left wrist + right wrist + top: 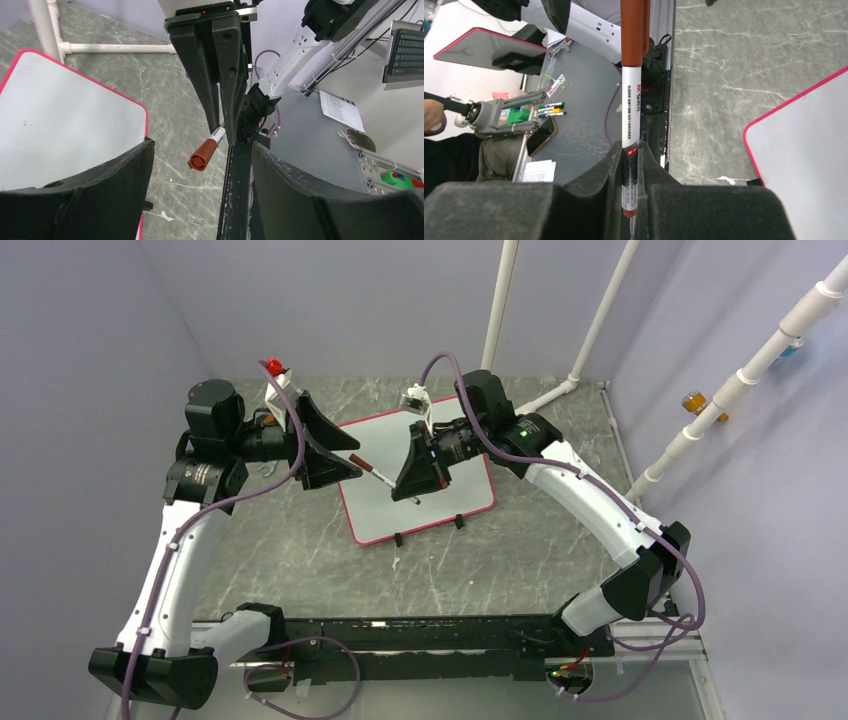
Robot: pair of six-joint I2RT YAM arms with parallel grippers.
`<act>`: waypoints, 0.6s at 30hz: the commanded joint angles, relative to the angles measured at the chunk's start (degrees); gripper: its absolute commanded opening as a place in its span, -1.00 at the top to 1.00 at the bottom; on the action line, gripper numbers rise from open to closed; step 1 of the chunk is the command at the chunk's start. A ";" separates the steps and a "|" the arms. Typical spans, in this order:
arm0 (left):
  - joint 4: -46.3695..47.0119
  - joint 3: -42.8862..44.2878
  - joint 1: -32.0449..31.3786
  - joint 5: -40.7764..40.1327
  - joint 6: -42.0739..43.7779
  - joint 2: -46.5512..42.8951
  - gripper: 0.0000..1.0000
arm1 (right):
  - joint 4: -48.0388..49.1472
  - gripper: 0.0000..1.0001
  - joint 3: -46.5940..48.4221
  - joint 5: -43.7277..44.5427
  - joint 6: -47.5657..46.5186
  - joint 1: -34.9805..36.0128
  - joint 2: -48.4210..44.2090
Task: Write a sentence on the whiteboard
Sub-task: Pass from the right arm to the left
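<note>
Nearest my right wrist lens: the black padded fingers of my right tool, pressed together on the tail end of the white-barrelled marker with a printed label and a red-brown cap. The grip is firm and the barrel sits square in the groove between the pads.

From that pinch the marker's long axis runs straight out. In the top view it goes leftward and a little away from my bases, cap first. The red-brown cap points into the gap of my left tool, whose jaws are spread with the cap between them (I see no pad touching it). So the left tool is the nearer one to the cap, head-on along the axis.

My judgement: the coming move is the left tool closing on the cap and pulling along that line, with the right holding the barrel. A skewed pull could twist the marker in the pads.

The rounded rectangular whiteboard with a pale grey face and thin red-pink frame lies flat on the grey marbled counter. It sits under and just right of the marker, its two black feet on the near edge. No sentence shows on it.

Containers: only the cap, which presumably covers the tip.
</note>
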 commanded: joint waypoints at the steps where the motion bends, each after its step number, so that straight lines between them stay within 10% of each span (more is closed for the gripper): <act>1: 2.87 0.83 -1.54 3.71 2.24 0.60 -0.49 | 3.75 1.00 -0.10 -3.64 0.27 -0.12 -0.59; 18: -0.65 0.97 -3.55 0.89 5.38 2.03 -0.03 | 2.17 1.00 2.28 -4.56 -1.05 -0.05 1.60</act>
